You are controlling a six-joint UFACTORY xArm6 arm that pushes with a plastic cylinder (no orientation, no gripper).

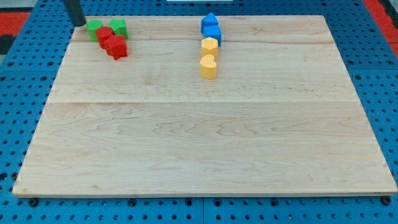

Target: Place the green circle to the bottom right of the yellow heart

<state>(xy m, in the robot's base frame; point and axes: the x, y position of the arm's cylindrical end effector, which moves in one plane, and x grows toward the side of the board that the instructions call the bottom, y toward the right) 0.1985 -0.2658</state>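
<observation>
The green circle [94, 28] lies at the board's top left corner, next to a second green block [117, 27] on its right. Two red blocks [105, 36] [117, 47] touch them just below. The yellow heart [208, 66] lies near the top middle, with a yellow hexagon-like block [209, 46] right above it. My tip [79, 24] is at the view's top left, just left of the green circle, close to it or touching it.
Two blue blocks [209, 22] [212, 33] sit in a column above the yellow ones. The wooden board [205, 143] rests on a blue perforated table; its top left edge is right by my tip.
</observation>
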